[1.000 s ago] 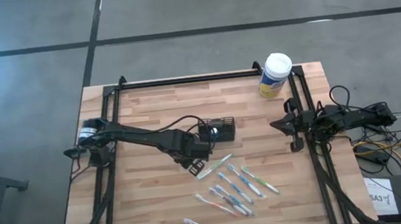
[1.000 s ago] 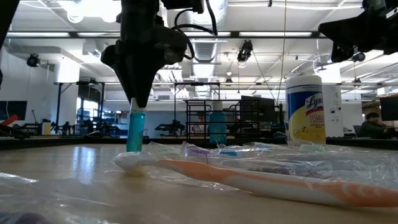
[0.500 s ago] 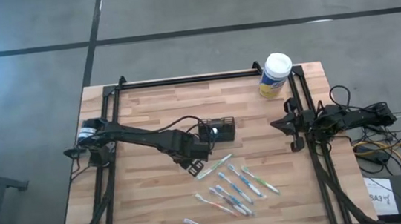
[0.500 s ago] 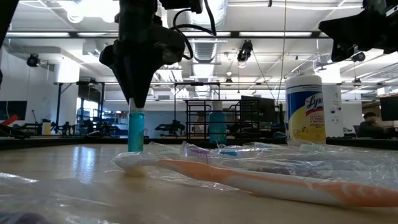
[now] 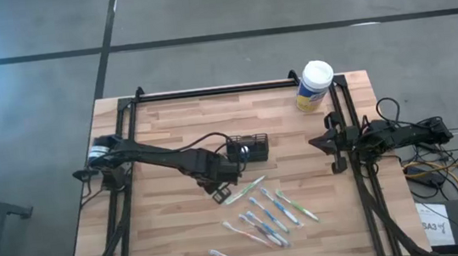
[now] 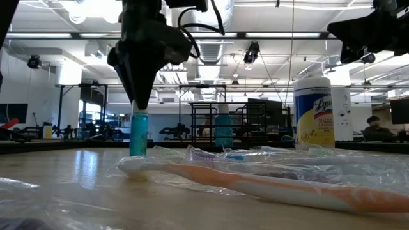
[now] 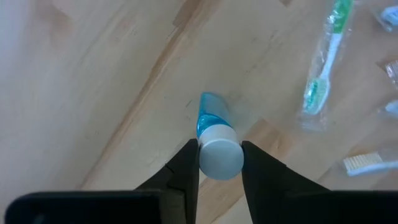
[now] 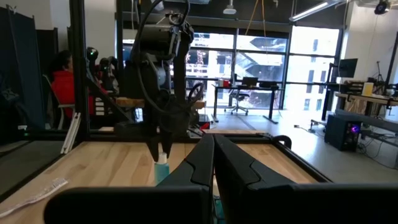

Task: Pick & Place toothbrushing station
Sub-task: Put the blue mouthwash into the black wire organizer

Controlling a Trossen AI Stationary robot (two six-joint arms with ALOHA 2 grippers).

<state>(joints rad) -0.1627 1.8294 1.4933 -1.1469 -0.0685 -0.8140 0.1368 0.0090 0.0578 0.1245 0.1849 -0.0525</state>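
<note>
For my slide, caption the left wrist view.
Left hand grips a blue tube by its white cap above the wooden table.

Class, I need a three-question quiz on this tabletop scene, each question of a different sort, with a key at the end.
1. True or false: the left gripper has its fingers on either side of the white cap of an upright blue tube.
2. Which stands nearest the table's far right corner? A) black mesh caddy B) white-lidded canister C) wrapped toothbrushes
3. Fill in: the right gripper waits at the table's right edge with its fingers ____.

Key: 1 true; 2 B; 3 shut.
</note>
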